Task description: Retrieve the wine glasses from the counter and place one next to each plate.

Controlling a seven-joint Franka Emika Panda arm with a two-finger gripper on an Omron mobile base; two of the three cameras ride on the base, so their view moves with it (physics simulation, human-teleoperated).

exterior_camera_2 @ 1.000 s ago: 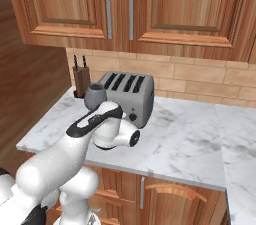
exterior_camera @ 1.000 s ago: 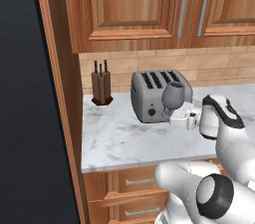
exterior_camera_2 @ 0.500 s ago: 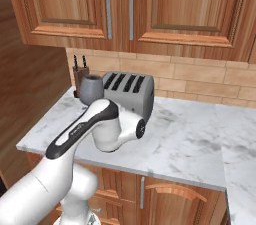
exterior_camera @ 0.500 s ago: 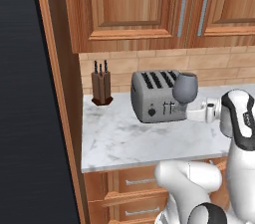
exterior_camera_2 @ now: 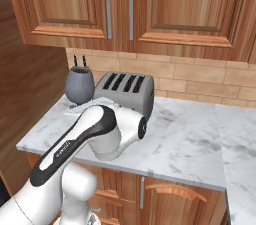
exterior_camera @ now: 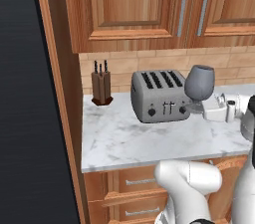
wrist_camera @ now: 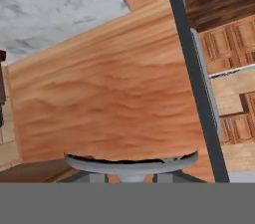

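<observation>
Gripper (exterior_camera: 199,109) clamped on the stem of a wine glass (exterior_camera: 199,83), fingers reaching in from the right in the left base view. Glass upright, bowl up, lifted clear of the counter (exterior_camera: 149,136), hanging in front of the toaster's (exterior_camera: 158,95) right end. In the hand view the glass's foot (wrist_camera: 130,163) sits close at the bottom edge. Right base view: glass bowl (exterior_camera_2: 80,85) above the forearm, left of the toaster. Knife block (exterior_camera: 101,86) stands at the counter's back left, by the wall.

two base views behind the arm, left and right, looking forward and down, sharing the marble counter (exterior_camera: 149,136) and toaster (exterior_camera_2: 125,91), hand view close against wood
</observation>
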